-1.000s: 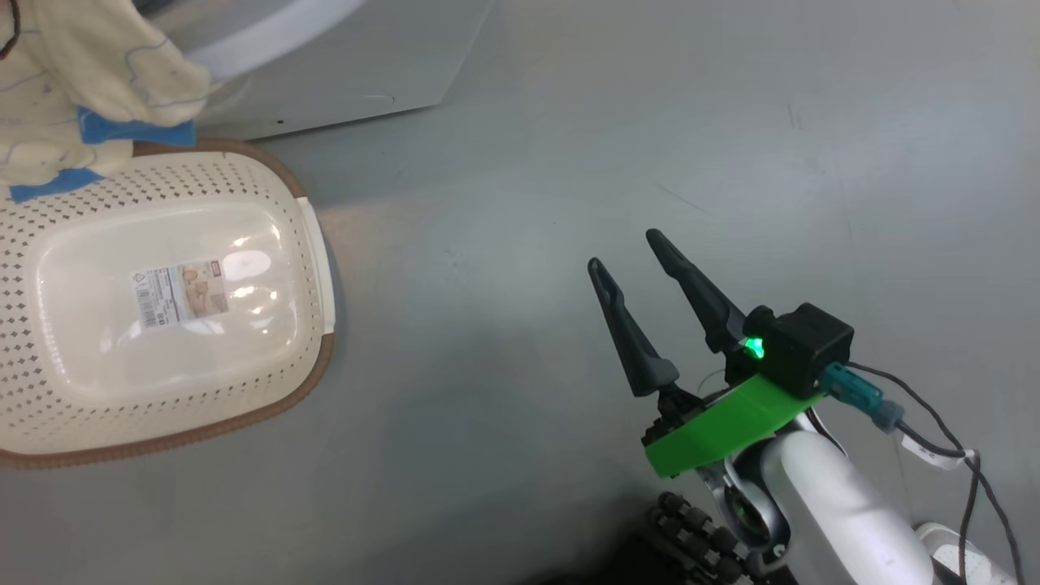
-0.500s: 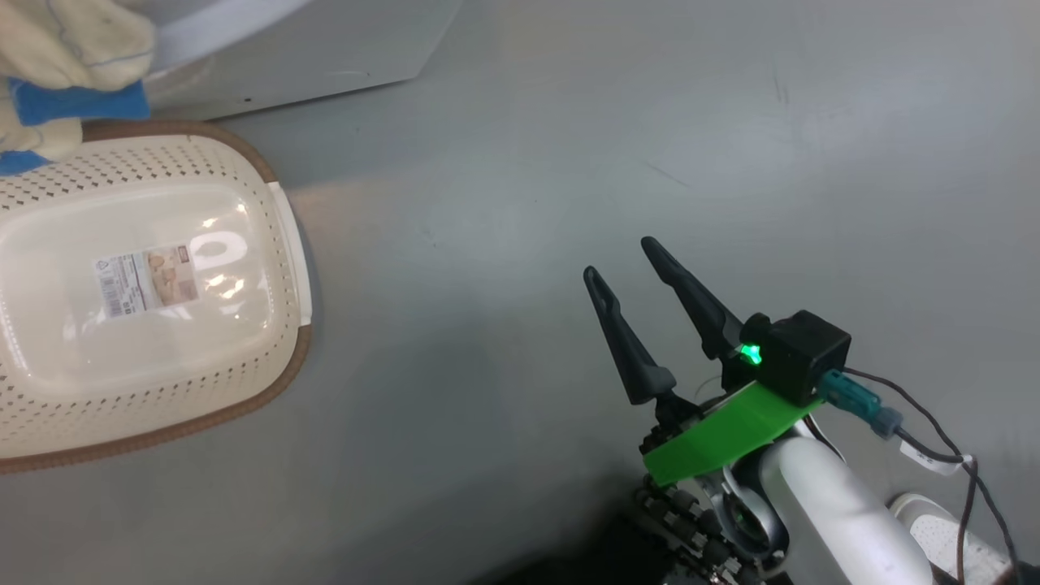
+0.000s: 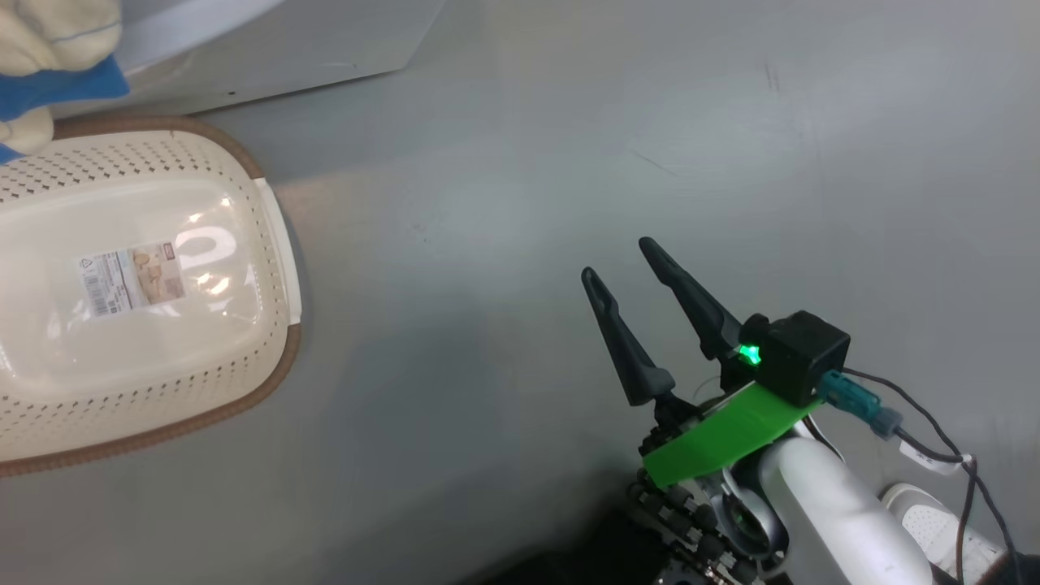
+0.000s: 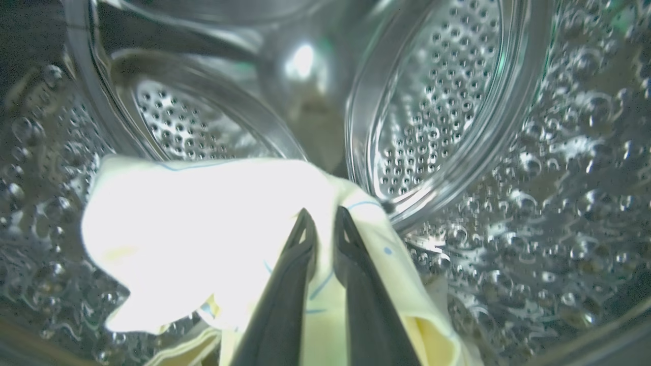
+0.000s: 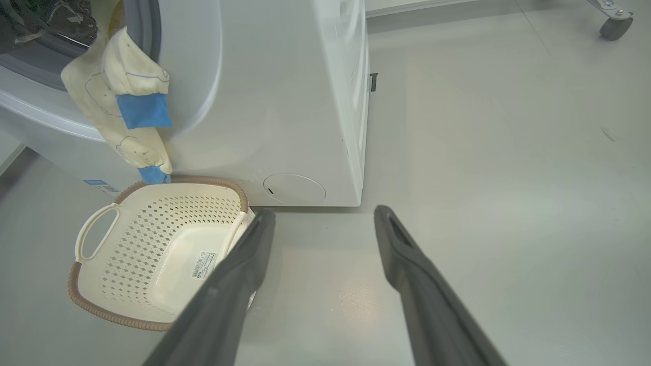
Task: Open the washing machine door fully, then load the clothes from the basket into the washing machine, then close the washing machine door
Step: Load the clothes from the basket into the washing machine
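1. My left gripper (image 4: pixel 323 216) is inside the shiny perforated metal drum (image 4: pixel 437 101) of the big white box-shaped washing machine (image 5: pixel 285 101). Its two long dark fingers stand narrow, pinched on the soft pale yellow clothes (image 4: pixel 203 229) with thin blue line prints.
2. My right wrist view shows a length of that fabric, with solid blue patches, hanging out over the lower lip of the machine's round opening. Its lowest end reaches the basket's rim; I cannot tell whether it touches.
3. The small rectangular cream plastic basket (image 3: pixel 122 162), with perforated sides, a brown woven-look rim and white side handles, sits on the floor just in front of the machine, under the hanging fabric. Its base is bare, with a label stuck on it.
4. A stretch of smooth grey floor (image 3: pixel 569 122) lies between the basket and my right side.
5. My right gripper (image 3: pixel 618 260) hovers over that floor, well apart from the basket. Its dark fingers are spread wide and hold nothing.
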You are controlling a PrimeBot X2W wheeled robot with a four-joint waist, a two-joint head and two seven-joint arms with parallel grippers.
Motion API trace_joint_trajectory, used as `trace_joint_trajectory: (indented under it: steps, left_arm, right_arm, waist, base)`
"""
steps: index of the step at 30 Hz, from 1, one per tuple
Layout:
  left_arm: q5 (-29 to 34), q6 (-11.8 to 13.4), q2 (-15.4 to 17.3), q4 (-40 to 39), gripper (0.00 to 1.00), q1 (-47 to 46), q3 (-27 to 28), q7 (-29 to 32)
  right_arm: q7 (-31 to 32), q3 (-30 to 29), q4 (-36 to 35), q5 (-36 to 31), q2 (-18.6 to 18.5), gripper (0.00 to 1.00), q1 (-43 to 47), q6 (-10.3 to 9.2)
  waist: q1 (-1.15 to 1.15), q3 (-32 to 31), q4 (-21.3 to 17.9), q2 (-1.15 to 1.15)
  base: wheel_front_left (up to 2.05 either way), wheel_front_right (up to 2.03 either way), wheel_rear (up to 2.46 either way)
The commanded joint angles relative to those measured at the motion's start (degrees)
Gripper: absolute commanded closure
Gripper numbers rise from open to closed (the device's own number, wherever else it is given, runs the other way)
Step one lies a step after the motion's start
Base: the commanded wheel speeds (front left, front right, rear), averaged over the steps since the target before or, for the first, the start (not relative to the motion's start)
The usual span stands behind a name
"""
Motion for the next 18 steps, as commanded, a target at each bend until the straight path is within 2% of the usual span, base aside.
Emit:
trace_joint_trajectory:
  steps: [1, 9, 10, 11, 12, 14, 15, 18]
  left_arm:
    - [1.0, -0.2, 2.2, -0.9, 1.0, -3.3, -0.3, -0.1]
    - [1.5, -1.8, 0.0, 8.9, 0.99, -7.4, -2.9, 6.9]
    - [1.2, -2.0, -0.4, 9.9, 0.67, -7.8, -2.9, 7.9]
    - [1.0, -1.9, -0.7, 10.6, 0.42, -8.0, -2.8, 8.6]
    - [0.8, -1.9, -1.0, 11.5, 0.3, -8.2, -2.8, 9.7]
    - [0.5, -2.0, -1.3, 12.2, 0.3, -8.4, -2.7, 10.6]
    - [0.1, -1.9, -1.5, 12.9, 0.0, -8.5, -2.6, 11.3]
    - [-0.3, -1.4, -1.9, 14.2, 0.0, -9.0, -2.6, 12.3]
  right_arm:
    - [-0.4, 0.9, -1.2, 0.2, -0.5, 0.0, 2.0, 0.1]
    - [-0.4, 1.2, -0.8, 0.5, -0.5, 0.0, 2.1, 0.1]
    - [-0.4, 1.1, -0.8, 0.6, -0.5, 0.0, 2.1, 0.1]
    - [-0.4, 1.1, -0.8, 0.6, -0.5, 0.0, 2.1, 0.1]
    - [-0.4, 1.0, -0.8, 0.6, -0.5, 0.0, 2.1, 0.1]
    - [-0.4, 0.9, -0.8, 0.6, -0.5, 0.0, 2.0, 0.1]
    - [-0.4, 0.9, -0.8, 0.6, -0.5, 0.0, 2.0, 0.1]
    - [-0.4, 0.8, -0.7, 0.6, -0.5, 0.0, 1.8, 0.1]
  waist:
    - [0.0, -0.2, 0.0, 0.0]
    - [0.0, -1.6, 0.5, 0.0]
    - [0.0, -1.8, 0.6, 0.0]
    - [0.0, -1.9, 0.6, 0.0]
    - [0.0, -2.1, 0.7, 0.0]
    - [0.0, -2.2, 0.8, 0.0]
    - [0.0, -2.3, 0.8, 0.0]
    - [0.0, -2.5, 0.9, 0.0]
  base:
    - [0.0, 0.0, 0.0]
    - [0.0, 0.0, 0.0]
    - [0.0, 0.0, 0.0]
    - [0.0, 0.0, 0.0]
    - [0.0, 0.0, 0.0]
    - [0.0, 0.0, 0.0]
    - [0.0, 0.0, 0.0]
    - [0.0, 0.0, 0.0]
